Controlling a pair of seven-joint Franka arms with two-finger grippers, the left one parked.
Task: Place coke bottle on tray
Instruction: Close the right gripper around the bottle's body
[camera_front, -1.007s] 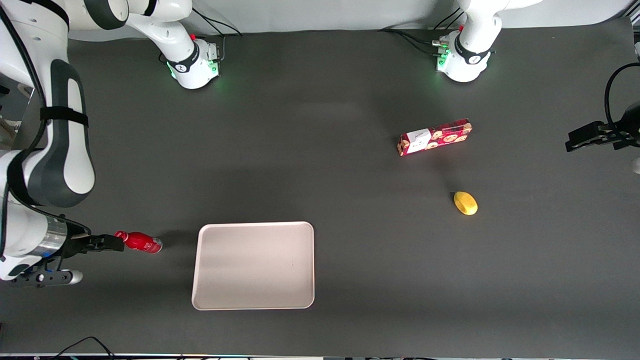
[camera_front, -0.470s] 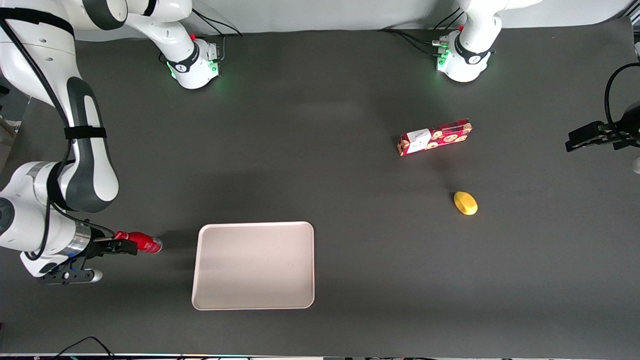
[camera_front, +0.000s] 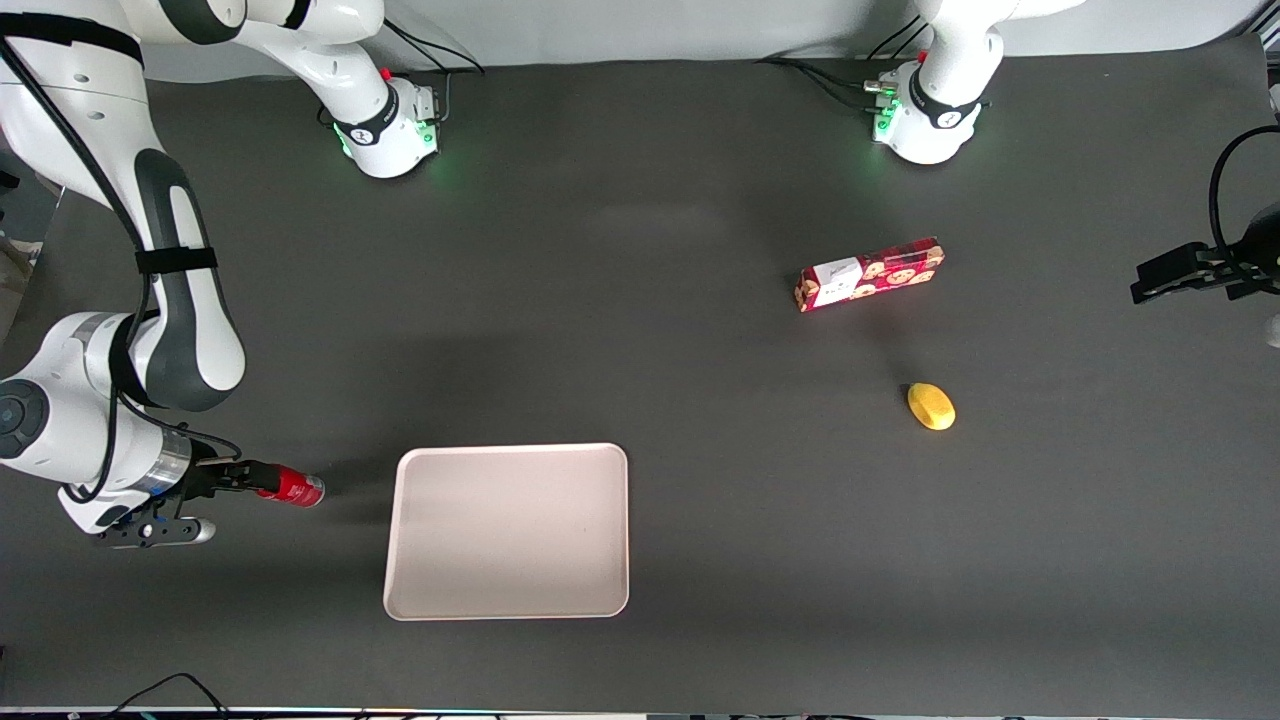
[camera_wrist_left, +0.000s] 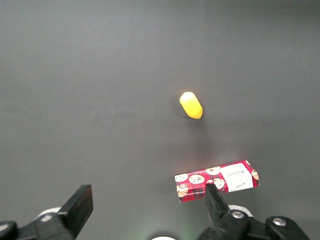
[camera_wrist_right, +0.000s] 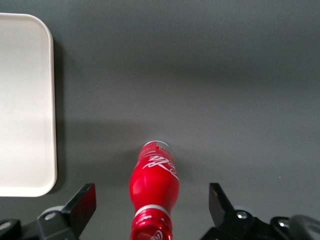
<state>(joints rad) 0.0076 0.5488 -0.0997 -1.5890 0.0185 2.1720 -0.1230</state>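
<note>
A dark grey table (camera_front: 640, 200) carries four loose things. The coke bottle (camera_front: 290, 487) is laid on its side on the table, its neck lying between the spread fingers of the gripper (camera_front: 243, 478), which is set low over the table at the working arm's end; in the right wrist view the bottle (camera_wrist_right: 154, 192) is seen with a clear gap to each finger. The tray (camera_front: 508, 531) is set flat on the table just beside the bottle's base, apart from it. A red snack box (camera_front: 869, 274) and a small yellow object (camera_front: 931, 406) lie well away from the gripper, toward the parked arm's end; the yellow object is nearer the front camera than the box.
</note>
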